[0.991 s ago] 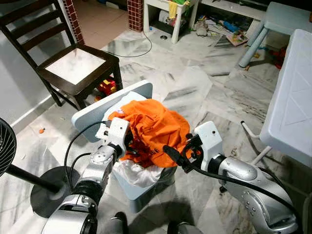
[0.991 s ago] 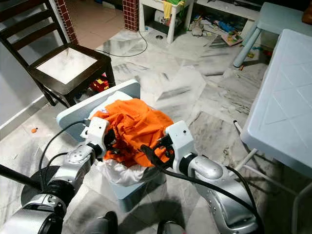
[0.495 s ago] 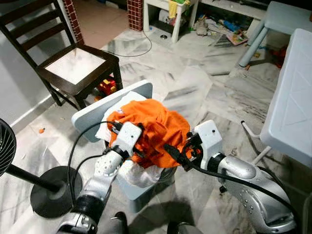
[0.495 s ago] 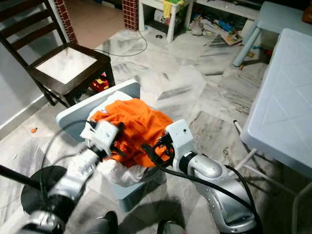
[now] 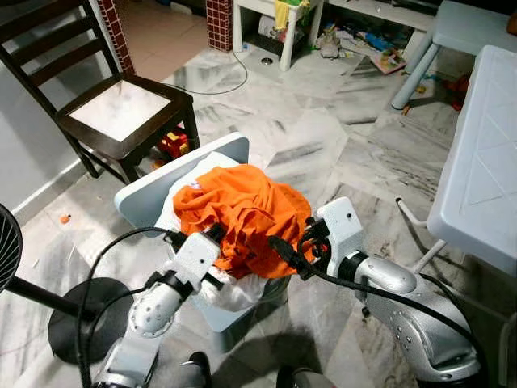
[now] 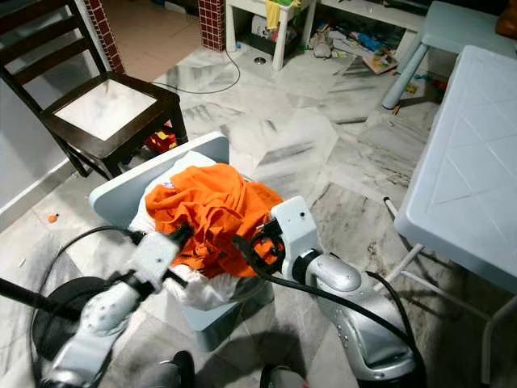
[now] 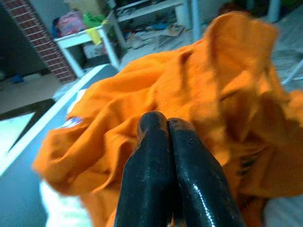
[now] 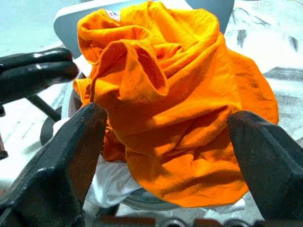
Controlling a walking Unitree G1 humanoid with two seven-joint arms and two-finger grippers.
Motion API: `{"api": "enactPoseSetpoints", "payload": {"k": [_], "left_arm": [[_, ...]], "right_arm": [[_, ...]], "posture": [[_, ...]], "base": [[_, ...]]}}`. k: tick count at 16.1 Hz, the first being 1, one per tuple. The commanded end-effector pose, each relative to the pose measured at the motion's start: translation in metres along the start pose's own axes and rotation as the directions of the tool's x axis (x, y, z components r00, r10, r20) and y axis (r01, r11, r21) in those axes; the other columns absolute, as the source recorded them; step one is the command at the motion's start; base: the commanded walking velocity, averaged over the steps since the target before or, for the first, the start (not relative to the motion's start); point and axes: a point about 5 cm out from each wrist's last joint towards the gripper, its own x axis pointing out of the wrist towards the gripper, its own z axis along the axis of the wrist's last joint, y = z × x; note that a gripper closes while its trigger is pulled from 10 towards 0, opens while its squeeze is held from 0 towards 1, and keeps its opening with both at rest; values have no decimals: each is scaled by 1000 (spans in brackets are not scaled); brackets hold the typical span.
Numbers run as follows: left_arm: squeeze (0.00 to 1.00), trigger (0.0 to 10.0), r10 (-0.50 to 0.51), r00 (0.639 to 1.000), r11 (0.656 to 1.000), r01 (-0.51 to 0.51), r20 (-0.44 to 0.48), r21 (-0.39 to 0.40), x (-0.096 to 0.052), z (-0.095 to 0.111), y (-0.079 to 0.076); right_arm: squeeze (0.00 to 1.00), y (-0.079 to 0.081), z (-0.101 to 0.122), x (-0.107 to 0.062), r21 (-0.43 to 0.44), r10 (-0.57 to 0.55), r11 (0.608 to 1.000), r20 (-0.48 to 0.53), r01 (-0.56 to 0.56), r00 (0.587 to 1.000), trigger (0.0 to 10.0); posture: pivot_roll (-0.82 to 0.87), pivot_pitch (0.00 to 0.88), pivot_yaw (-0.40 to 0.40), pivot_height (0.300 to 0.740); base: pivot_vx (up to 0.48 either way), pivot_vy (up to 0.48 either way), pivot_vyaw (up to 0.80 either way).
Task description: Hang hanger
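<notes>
Bin (image 5: 242, 311) holds orange cloth (image 5: 242, 210) over white laundry (image 5: 230, 291); left tool (image 7: 163, 125) closed, right tool (image 8: 165, 137) open.

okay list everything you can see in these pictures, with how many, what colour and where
Cloth: 1, orange, heaped on top of the bin.
Bin: 1, pale blue-grey, on the floor before the robot, lid tipped up behind, white liner showing.
Chair: 1, dark wood with a pale seat, far left.
Fan: 1, black, near left on the floor.
Table: 1, white plastic, right.
Stool: 1, pale blue, far right.
Shelf: 1, white, far centre, with toys scattered on the floor beside it.
Cable: 1, dark, looped on the floor.
Floor: grey-veined marble.
Left gripper: black, shut, at the cloth's near left edge.
Right gripper: black, open, at the cloth's near right side.
</notes>
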Motion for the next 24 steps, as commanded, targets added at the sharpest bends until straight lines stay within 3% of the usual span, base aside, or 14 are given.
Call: {"api": "enactPoseSetpoints", "payload": {"k": [1, 2, 3, 6, 8, 14, 21, 24], "left_arm": [[0, 6275, 77, 996, 997, -77, -36, 16, -5, -2, 11], [0, 10000, 159, 986, 987, -159, -57, 0, -4, -2, 25], [980, 10000, 183, 981, 982, -185, -71, -28, -1, -3, 32], [1000, 10000, 225, 968, 966, -236, -109, -103, 16, -4, 53], [1000, 10000, 190, 968, 970, -211, -161, -121, 31, -7, 57], [1000, 10000, 94, 967, 950, -159, -238, -271, 57, -14, 48], [1000, 10000, 35, 983, 926, -99, -178, -364, 74, -4, 32], [984, 10000, 18, 957, 912, -135, -290, -387, 72, -21, 29]], "right_arm": [[0, 2, -1, 1, -8, 6, 1000, 0, -6, 1000, 10000], [0, 1, -1, 2, -8, 7, 1000, 1, -7, 1000, 10000], [0, 1, 0, 2, -9, 7, 1000, 2, -7, 1000, 10000], [0, 0, 0, 2, -12, 5, 1000, 6, -5, 1000, 10000], [0, 0, 0, 0, -12, -1, 1000, 6, 1, 1000, 10000], [0, -2, -1, -5, -14, -17, 1000, 1, 17, 1000, 10000], [0, -2, -1, -5, -17, -17, 1000, -2, 17, 1000, 10000], [0, -2, -1, -6, -16, -17, 1000, -3, 17, 1000, 10000]], "posture": [[-72, 192, -36, 740], [-69, 190, -40, 740], [-70, 190, -40, 740], [-83, 190, -37, 740], [-96, 193, -32, 740], [-117, 205, -27, 740], [-120, 209, -28, 740], [-125, 206, -26, 740]], "base": [[0, 0, 0], [0, 0, 0], [0, 0, 0], [0, 0, 0], [0, 0, 0], [0, 0, 0], [0, 0, 0], [0, 0, 0]]}}
